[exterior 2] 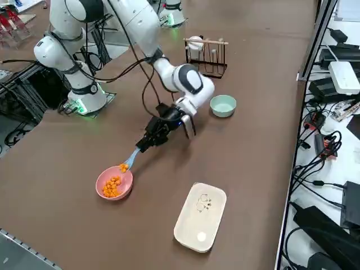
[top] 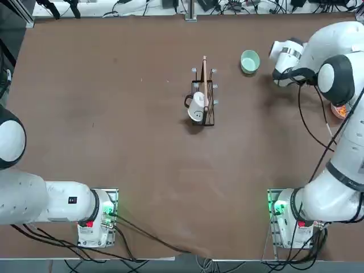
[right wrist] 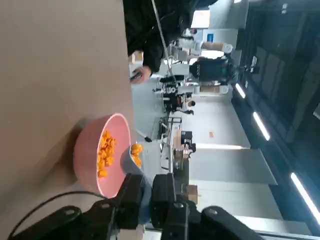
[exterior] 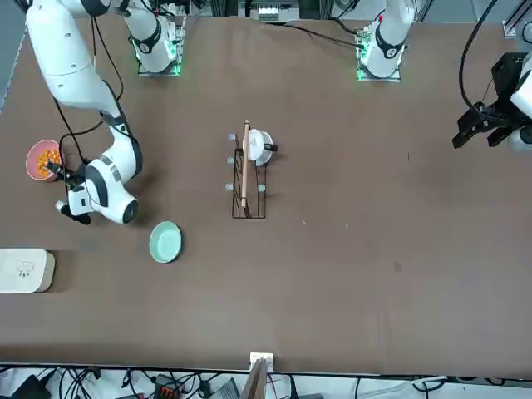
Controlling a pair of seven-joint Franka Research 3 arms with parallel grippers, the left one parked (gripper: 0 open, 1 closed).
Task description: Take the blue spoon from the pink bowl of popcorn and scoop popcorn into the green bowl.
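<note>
The pink bowl [exterior 2: 114,184] holds orange popcorn [exterior 2: 112,185] near the table's right edge. It also shows in the front view as the pink bowl [exterior: 43,160] and in the wrist view as the pink bowl [right wrist: 102,155]. My right gripper [exterior 2: 147,138] is shut on the handle of the blue spoon [exterior 2: 130,161]. The spoon's scoop carries popcorn and hangs just over the bowl's rim, seen as the blue spoon [right wrist: 131,159] between my fingers [right wrist: 131,194]. The green bowl [exterior 2: 223,105] stands apart, further along the table, also seen as the green bowl [top: 249,61] from above.
A white rounded-square box [exterior 2: 199,216] lies beside the pink bowl toward the far side. A black wire rack [top: 204,96] with a white smiley mug [top: 197,108] stands mid-table. From above, my own arm hides most of the pink bowl [top: 340,110].
</note>
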